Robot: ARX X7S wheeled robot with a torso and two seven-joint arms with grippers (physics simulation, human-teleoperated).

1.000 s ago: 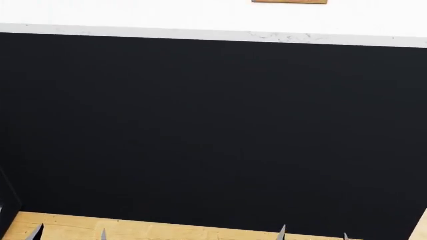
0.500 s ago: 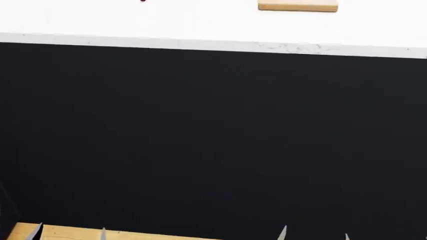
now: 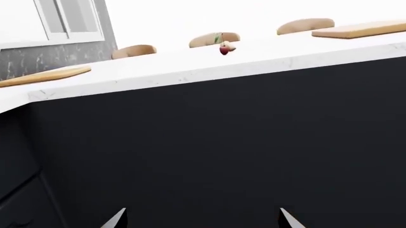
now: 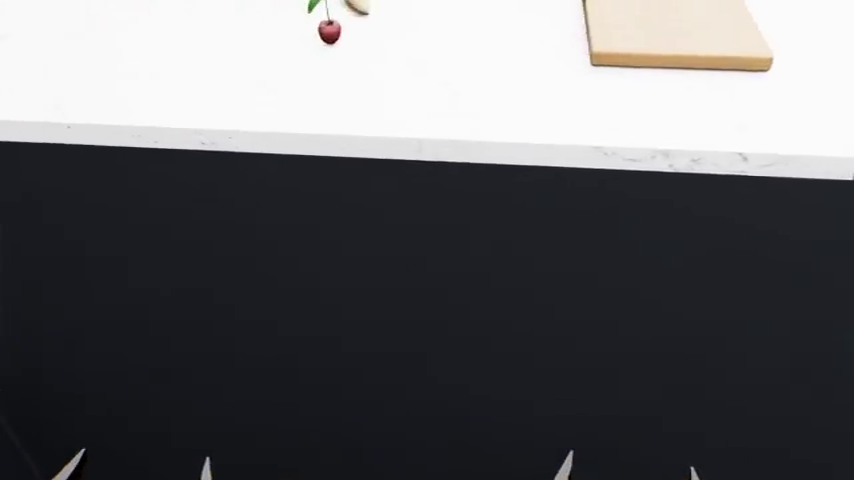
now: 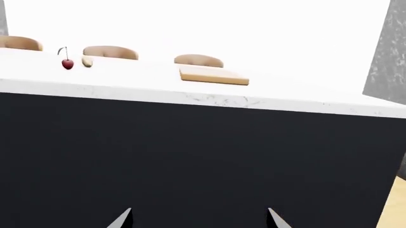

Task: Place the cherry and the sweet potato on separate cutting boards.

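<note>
A: Changed much from a second ago?

B: Plenty, in the head view. Lost the strip of wooden floor along the bottom edge. Gained far more of the white counter (image 4: 427,100) up top, with its dark front panel (image 4: 427,320) filling less of the frame.

A: And found the cherry (image 4: 330,33)?

B: Only now clearly; just a speck at the top edge before. Sitting on the counter, well ahead of the left gripper (image 4: 139,470) and off to its right. Touching nothing.

A: Same for the sweet potato (image 4: 356,6)?

B: Newly in view, just beyond the cherry and close beside it, cut off by the frame's edge. Clearer from the right wrist (image 5: 87,61), next to the cherry (image 5: 67,64). Not on any board.

A: Boards?

B: Showed as a mere sliver of cutting board (image 4: 674,35) before; now shows most of its top, far ahead of the right gripper (image 4: 627,472). Caught a second cutting board (image 3: 44,76) in the left wrist view, well apart from the cherry (image 3: 224,50).

A: Grippers themselves?

B: Parked at the same spots in frame as before. Showing only the fingertips, spread wide on both, gripping nothing, low against the panel and well short of the countertop.
</note>
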